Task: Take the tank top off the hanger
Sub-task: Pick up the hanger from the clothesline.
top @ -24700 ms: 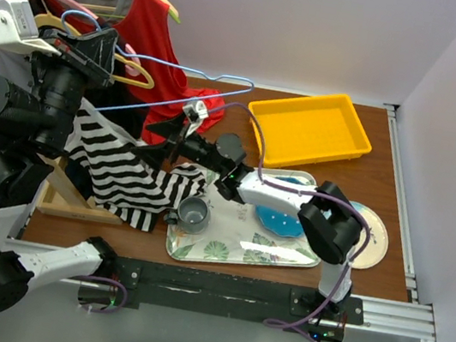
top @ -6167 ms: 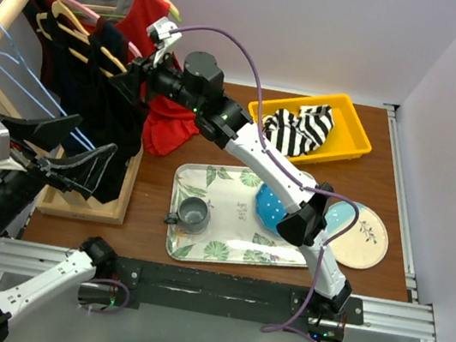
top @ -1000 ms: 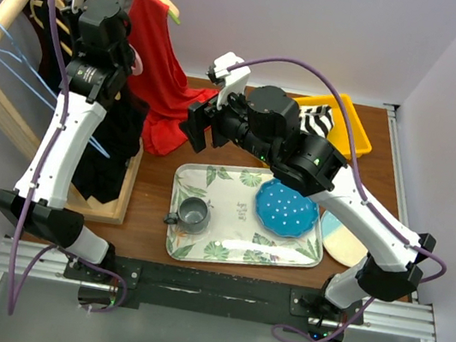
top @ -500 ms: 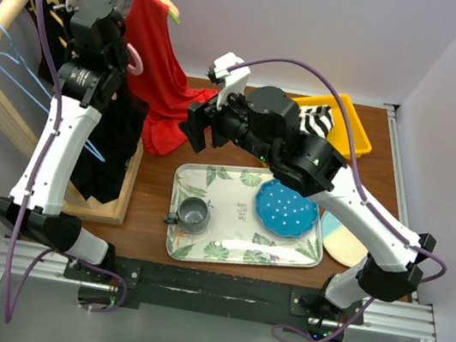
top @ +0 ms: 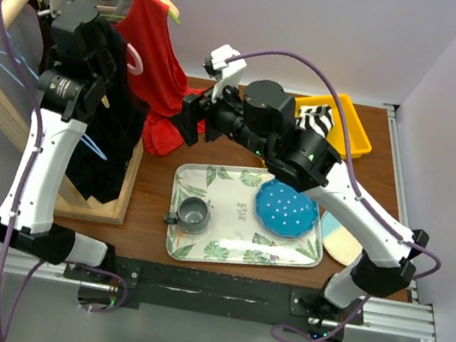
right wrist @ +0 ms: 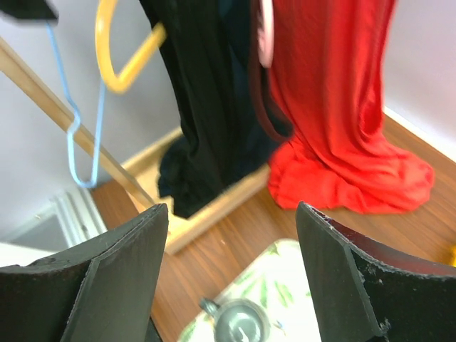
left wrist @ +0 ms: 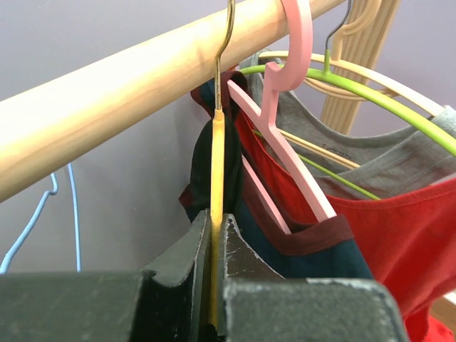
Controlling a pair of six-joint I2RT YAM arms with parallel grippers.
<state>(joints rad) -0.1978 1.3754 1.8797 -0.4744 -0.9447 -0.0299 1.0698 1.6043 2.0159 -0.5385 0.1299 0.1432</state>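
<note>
A dark navy tank top (top: 117, 132) with maroon trim (left wrist: 313, 256) hangs on a yellow hanger (left wrist: 216, 178) hooked over the wooden rod (left wrist: 142, 78). My left gripper (top: 94, 33) is high at the rack, shut on the yellow hanger's neck (left wrist: 216, 285). My right gripper (top: 188, 120) is open and empty, apart from the hanging clothes to their right. In the right wrist view its gripper (right wrist: 231, 271) faces the dark tank top (right wrist: 206, 107), the yellow hanger's end (right wrist: 121, 50) and a red tank top (right wrist: 335, 107).
A pink hanger (left wrist: 285, 121), a green hanger (left wrist: 370, 92) with a grey top (left wrist: 377, 153), and the red top (top: 155, 55) crowd the rod. Blue wire hangers (right wrist: 78, 135) hang left. A leaf-print tray (top: 215, 251) holds a cup (top: 193, 213) and blue plate (top: 289, 211). A yellow bin (top: 345, 142) holds a striped garment (top: 312, 119).
My left gripper has shifted left and toward the rod, keeping its hold on the yellow hanger. My right gripper has moved right, away from the hanging clothes.
</note>
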